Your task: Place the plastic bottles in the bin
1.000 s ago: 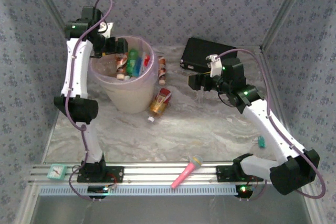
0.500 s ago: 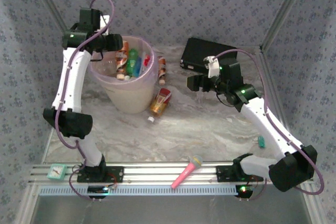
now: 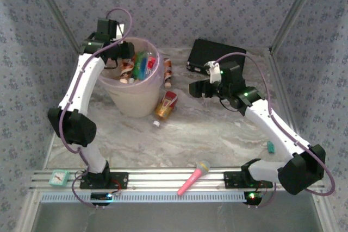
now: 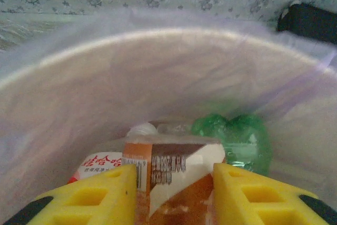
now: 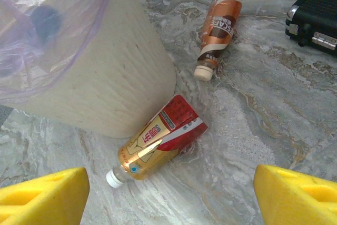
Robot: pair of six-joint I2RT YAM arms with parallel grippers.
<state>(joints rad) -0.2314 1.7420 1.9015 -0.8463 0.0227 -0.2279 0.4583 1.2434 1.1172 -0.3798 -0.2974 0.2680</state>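
Right jaws point(image 5: 169, 196) wide, empty, hang over bench point(image 5: 253, 130) right of bin point(image 5: 105, 77). Red-gold bottle point(image 5: 158, 143) lies on its side just beside bin's foot. Likely light, thin-walled, round: may roll or dent. Take across labelled mid-body, not cap. Brown bottle point(image 5: 217, 30) lies farther back, right of bin, apart from it. Left jaws point(image 4: 175, 193) narrow inside bin, astride brown-labelled bottle point(image 4: 174, 164); gripped or not, cannot tell. Green bottle point(image 4: 237, 140) behind.

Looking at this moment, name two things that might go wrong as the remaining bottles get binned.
1. The red-and-gold bottle lies right beside the bin wall, so the open right gripper may bump the bin when reaching for it.
2. The left gripper sits at the bin mouth; the right gripper, bringing a bottle, could collide with it.
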